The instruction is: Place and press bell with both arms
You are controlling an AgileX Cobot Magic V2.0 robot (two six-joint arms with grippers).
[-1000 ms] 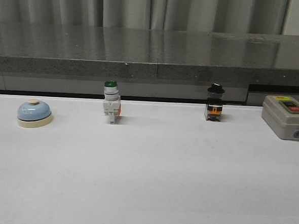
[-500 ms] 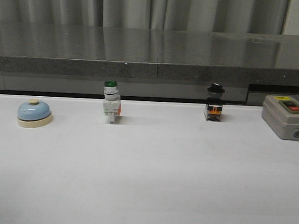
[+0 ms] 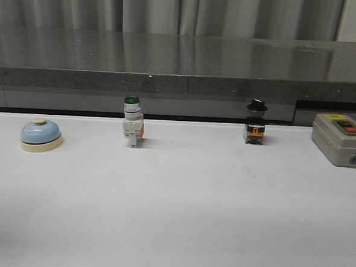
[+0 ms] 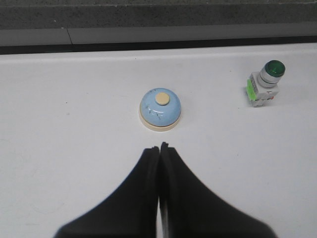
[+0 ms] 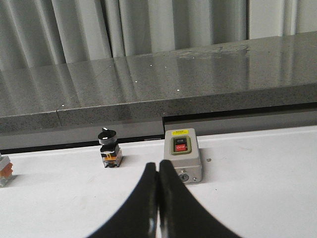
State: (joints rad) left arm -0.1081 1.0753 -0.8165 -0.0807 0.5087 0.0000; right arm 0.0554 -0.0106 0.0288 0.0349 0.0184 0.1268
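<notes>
Front view: white counter (image 3: 179, 212) carrying a row of four things, no arm in sight. Largest, grey box (image 3: 341, 139) at far right of the bell, its right edge cut off. Then the bell (image 3: 40, 135), upright at far left, probably left free for a grasp. Green-capped switch (image 3: 132, 121) and black knob switch (image 3: 255, 122) between bell and box. Left claw (image 4: 159, 148) pressed together, well short of the bell, aimed at it. Right claw (image 5: 157, 168) likewise closed, well away from the box. Yellow label on box unreadable.
</notes>
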